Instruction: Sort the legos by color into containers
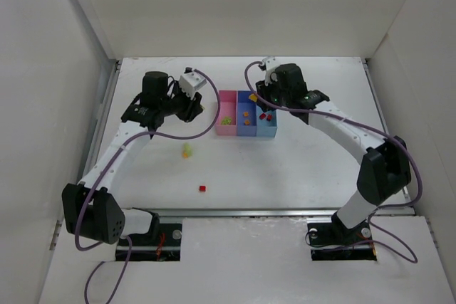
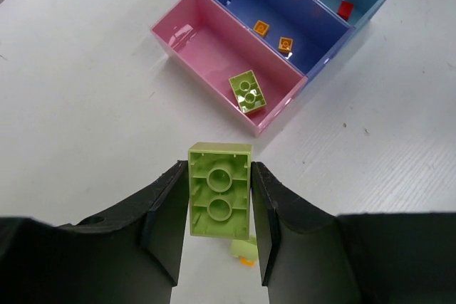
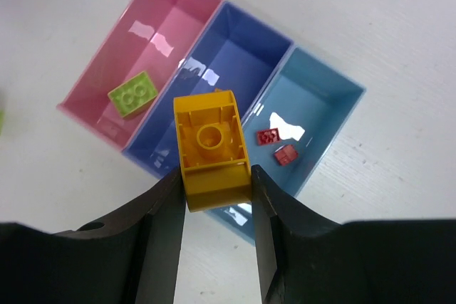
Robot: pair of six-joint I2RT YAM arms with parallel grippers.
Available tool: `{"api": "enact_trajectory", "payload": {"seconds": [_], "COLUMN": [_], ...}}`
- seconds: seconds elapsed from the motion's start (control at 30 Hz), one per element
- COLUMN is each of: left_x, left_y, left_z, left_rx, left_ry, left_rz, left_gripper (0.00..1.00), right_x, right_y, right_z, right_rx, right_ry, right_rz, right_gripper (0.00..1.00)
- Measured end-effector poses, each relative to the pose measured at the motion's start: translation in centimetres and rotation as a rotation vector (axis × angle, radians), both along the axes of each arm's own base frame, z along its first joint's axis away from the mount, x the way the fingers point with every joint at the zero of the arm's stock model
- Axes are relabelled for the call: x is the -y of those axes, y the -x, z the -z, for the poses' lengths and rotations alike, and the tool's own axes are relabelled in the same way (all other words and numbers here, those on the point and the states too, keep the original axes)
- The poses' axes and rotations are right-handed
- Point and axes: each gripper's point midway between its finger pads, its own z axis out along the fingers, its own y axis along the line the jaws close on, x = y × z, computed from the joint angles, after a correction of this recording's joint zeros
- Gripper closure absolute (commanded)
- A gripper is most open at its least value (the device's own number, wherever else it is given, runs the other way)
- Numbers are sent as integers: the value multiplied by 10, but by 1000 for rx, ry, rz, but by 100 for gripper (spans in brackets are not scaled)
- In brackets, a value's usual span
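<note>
Squarely, left fingers pinch green brick; right fingers, yellowish brick.

The white table carries little. Toward its far middle the tray rests flat on the surface. It is three joined bins in a row: pink, blue-violet and light blue from left to right. Well apart from it, nearer the front edge, a small red brick lies alone. Between that brick and the tray, off to the left, lies a small yellow-green clump. It perhaps has an orange bit against it, though the view is too coarse to be sure.
</note>
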Motion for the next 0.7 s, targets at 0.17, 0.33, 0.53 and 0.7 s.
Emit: {"api": "enact_trajectory", "payload": {"seconds": [0.17, 0.33, 0.53, 0.7], "left_x": [-3, -4, -3, -3], "left_y": [-6, -9, -11, -12], "left_z": [-2, 0, 4, 6], "left_rx": [17, 18, 6, -1], "left_ry": [-6, -10, -8, -10], "left_rz": [-27, -35, -43, -44], "left_gripper": [100, 100, 100, 100], "right_x": [-1, -2, -1, -1], "right_y": [-11, -12, -13, -13], "right_z": [4, 10, 14, 14], "right_rx": [-6, -19, -26, -26], "right_ry": [-9, -4, 2, 2], "right_rz": [28, 30, 38, 38], "right_gripper": [100, 100, 100, 100]}}
